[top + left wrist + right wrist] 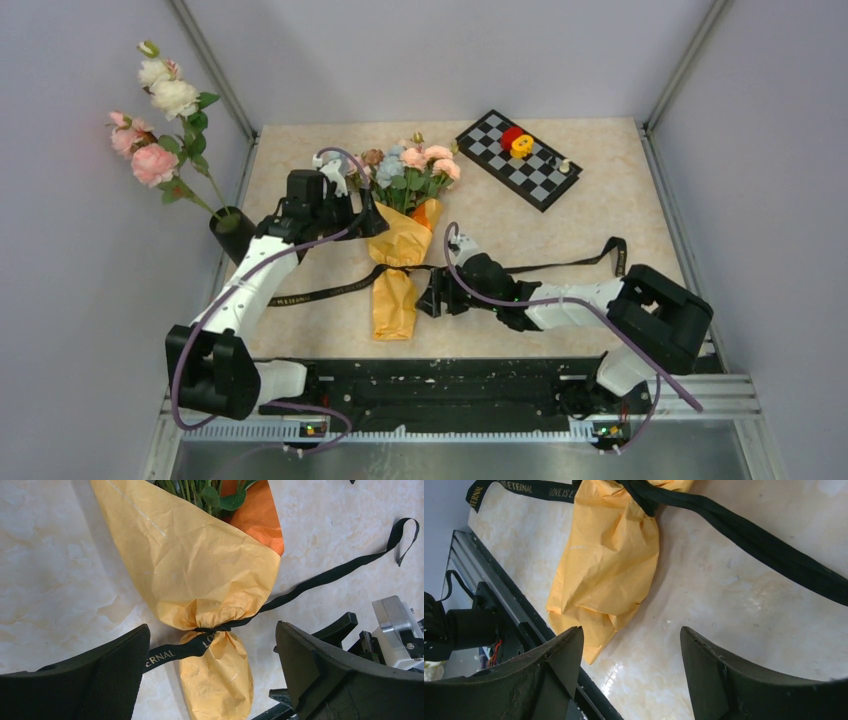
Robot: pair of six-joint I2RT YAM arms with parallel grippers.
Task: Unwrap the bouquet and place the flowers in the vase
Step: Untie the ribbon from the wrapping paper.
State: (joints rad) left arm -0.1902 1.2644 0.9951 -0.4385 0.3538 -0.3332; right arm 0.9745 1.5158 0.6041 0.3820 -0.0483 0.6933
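Note:
The bouquet point(403, 245) lies mid-table in orange-yellow paper point(200, 565), its small pastel flowers point(415, 165) pointing to the far side. A black ribbon point(172, 652) is tied round the paper's neck, its tails trailing left and right over the table. My left gripper point(370, 220) hovers open over the upper wrap; in its wrist view the left gripper point(212, 627) straddles the tied neck from above. My right gripper point(432, 293) stands open beside the wrap's lower end; the right gripper point(631, 630) has only table between its fingers. The black vase point(232, 232) stands at the left edge.
Long-stemmed pink and white roses point(155, 110) stand in the vase. A chessboard point(540, 175) with a red and yellow piece point(518, 142) lies at the back right. The black rail point(450, 385) runs along the near edge. Grey walls close in both sides.

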